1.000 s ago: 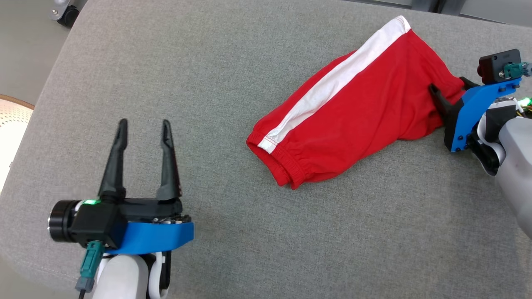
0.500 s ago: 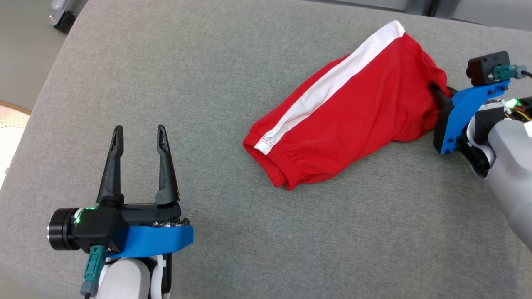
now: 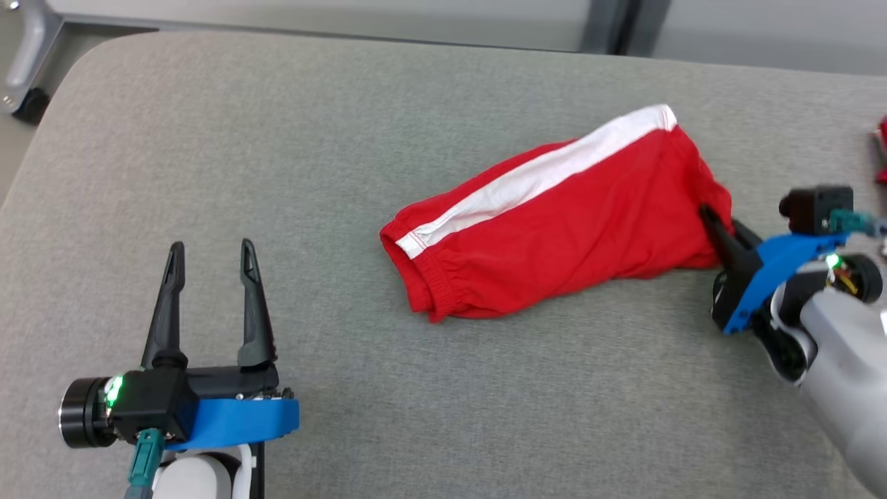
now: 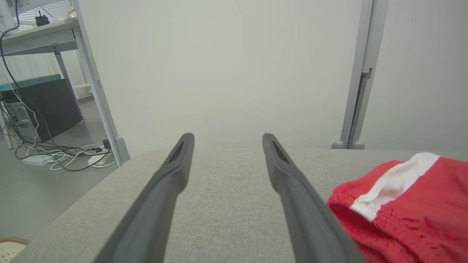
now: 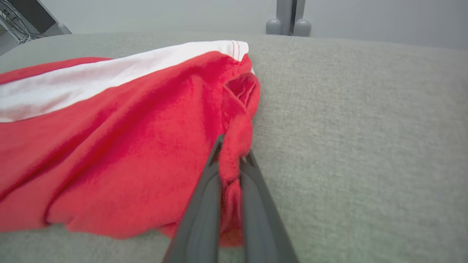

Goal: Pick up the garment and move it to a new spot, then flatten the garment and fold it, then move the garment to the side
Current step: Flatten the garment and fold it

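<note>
The garment (image 3: 554, 222) is a pair of red shorts with a white side stripe, lying crumpled on the grey padded table (image 3: 346, 138). My right gripper (image 3: 708, 216) is at its right end, shut on a pinched fold of red cloth (image 5: 232, 160) between the two fingers. The elastic waistband faces left, seen beside my right finger in the left wrist view as the garment (image 4: 409, 204). My left gripper (image 3: 209, 251) stands open over bare table at the lower left, well apart from the shorts, with nothing between its fingers.
The table's rounded left edge (image 3: 28, 180) drops to the floor. A small red thing (image 3: 881, 149) shows at the right border. Beyond the far edge stand a metal post (image 4: 360, 76), a desk frame (image 4: 97, 84) and cables on the floor (image 4: 62, 157).
The right gripper has shut on the garment's right edge. The head camera has tilted up, so the whole scene sits lower in view. The left arm has stayed put.
</note>
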Controlling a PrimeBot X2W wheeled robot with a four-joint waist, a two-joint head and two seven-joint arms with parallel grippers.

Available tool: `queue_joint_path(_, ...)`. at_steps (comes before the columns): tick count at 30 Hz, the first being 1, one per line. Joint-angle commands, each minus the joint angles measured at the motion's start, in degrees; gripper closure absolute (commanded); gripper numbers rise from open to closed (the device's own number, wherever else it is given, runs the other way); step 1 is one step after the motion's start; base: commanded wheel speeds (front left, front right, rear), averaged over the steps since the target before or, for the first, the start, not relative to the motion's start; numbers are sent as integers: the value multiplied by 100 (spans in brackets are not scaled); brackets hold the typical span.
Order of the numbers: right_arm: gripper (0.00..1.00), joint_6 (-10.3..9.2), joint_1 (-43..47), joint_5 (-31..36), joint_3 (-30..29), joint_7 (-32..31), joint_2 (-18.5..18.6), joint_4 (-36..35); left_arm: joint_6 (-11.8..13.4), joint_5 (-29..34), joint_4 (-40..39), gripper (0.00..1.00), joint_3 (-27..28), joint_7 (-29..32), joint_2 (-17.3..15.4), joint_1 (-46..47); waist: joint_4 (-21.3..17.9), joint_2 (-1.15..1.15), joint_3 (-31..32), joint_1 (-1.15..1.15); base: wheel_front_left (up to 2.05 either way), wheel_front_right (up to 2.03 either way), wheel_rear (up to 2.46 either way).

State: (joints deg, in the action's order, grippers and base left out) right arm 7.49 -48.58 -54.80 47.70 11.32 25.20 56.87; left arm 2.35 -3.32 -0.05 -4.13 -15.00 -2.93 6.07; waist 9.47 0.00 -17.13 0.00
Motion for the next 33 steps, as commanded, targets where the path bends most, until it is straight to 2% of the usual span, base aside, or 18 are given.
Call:
queue_joint_path(1,100,0,266,-93,-21,105,54,-142,-25,40,1,0,73,-24,0,-68,-170,0,139,0,0,0,0)
queue_joint_path(9,100,0,1203,-446,-399,358,165,-747,-73,119,3,0,287,-24,-32,-327,-503,0,388,0,0,0,0)
queue_joint_path(13,100,0,1600,-518,-864,389,273,-976,-82,145,-14,0,300,-24,-28,-385,-580,0,448,0,0,0,0)
queue_joint_path(20,100,0,2216,-248,-1744,391,417,-1097,-149,147,28,0,294,-23,-21,-434,-645,0,515,0,0,0,0)
queue_joint_path(25,100,0,2540,-49,-2200,391,311,-1108,-185,153,49,0,295,-24,-15,-467,-660,0,566,0,0,0,0)
queue_joint_path(33,100,0,2646,299,-2623,392,106,-1413,-224,174,62,0,349,-24,-14,-515,-707,0,615,0,0,0,0)
